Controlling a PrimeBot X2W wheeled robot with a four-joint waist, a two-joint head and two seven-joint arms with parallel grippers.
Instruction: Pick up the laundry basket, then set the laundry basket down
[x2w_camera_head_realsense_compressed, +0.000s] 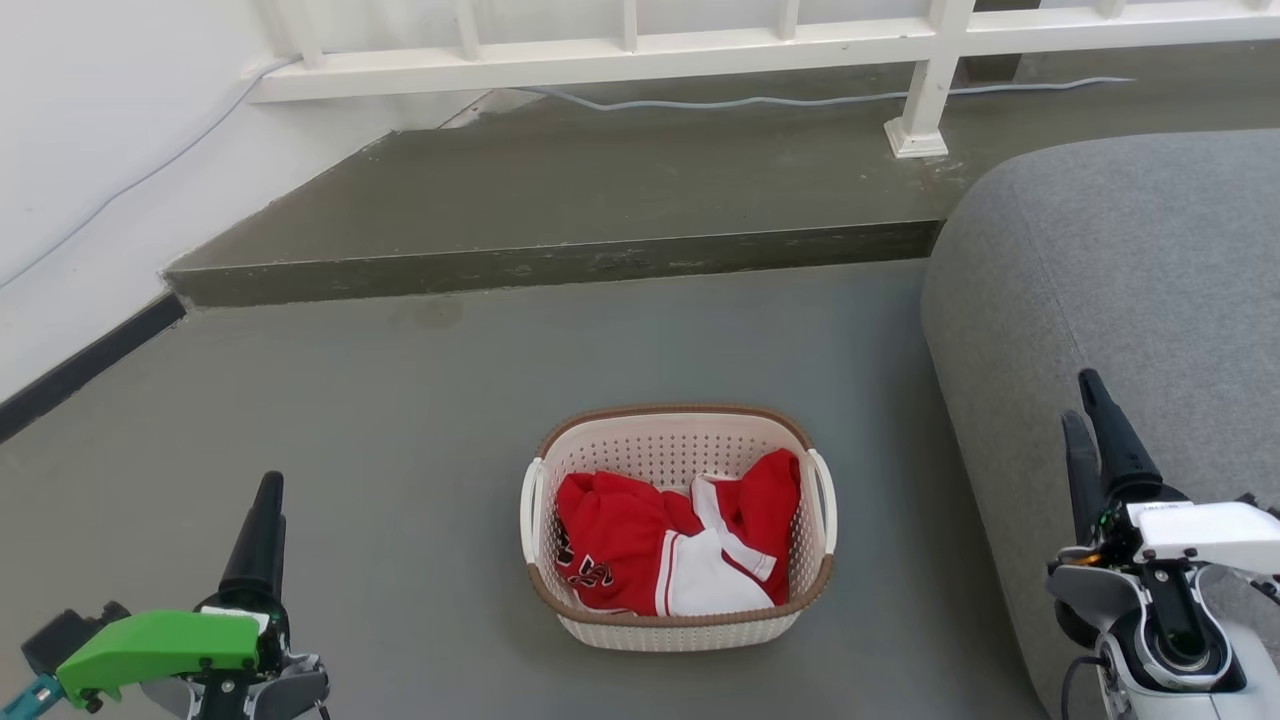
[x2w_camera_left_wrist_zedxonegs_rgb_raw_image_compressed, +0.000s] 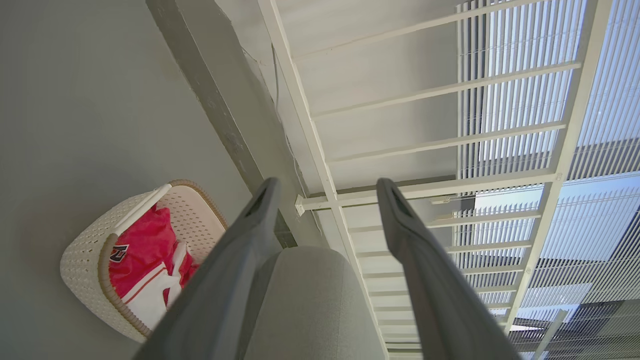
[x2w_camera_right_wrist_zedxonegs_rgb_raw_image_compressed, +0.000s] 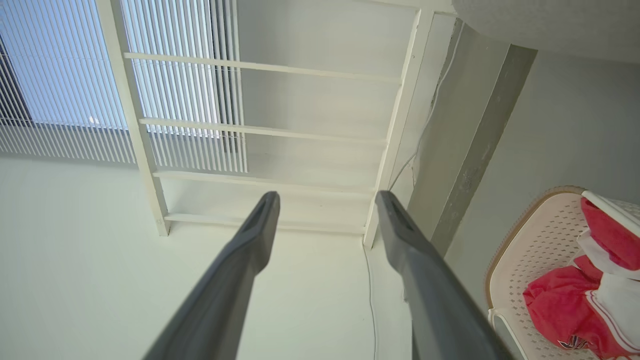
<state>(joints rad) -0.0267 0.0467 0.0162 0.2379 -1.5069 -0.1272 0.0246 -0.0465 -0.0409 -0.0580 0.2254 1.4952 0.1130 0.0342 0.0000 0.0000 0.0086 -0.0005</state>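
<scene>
The laundry basket (x2w_camera_head_realsense_compressed: 680, 630), cream-white and perforated with a brown rim, stands on the grey floor in the lower middle of the head view. A red and white garment (x2w_camera_head_realsense_compressed: 660, 545) lies inside it. My left gripper (x2w_camera_head_realsense_compressed: 265, 500) hovers at the lower left, well to the left of the basket. My right gripper (x2w_camera_head_realsense_compressed: 1080, 398) is at the lower right, over the grey cushion. Both are open and hold nothing. The left wrist view has the basket (x2w_camera_left_wrist_zedxonegs_rgb_raw_image_compressed: 82, 255) to the left of its spread gripper (x2w_camera_left_wrist_zedxonegs_rgb_raw_image_compressed: 325, 187). The right wrist view has the basket (x2w_camera_right_wrist_zedxonegs_rgb_raw_image_compressed: 530, 250) to the right of its gripper (x2w_camera_right_wrist_zedxonegs_rgb_raw_image_compressed: 326, 197).
A large grey cushion (x2w_camera_head_realsense_compressed: 1130, 280) fills the right side, close to the basket's right handle. Behind the basket a raised concrete step (x2w_camera_head_realsense_compressed: 560, 200) runs across, with a white railing (x2w_camera_head_realsense_compressed: 700, 45) and a cable on it. A white wall (x2w_camera_head_realsense_compressed: 90, 150) borders the left.
</scene>
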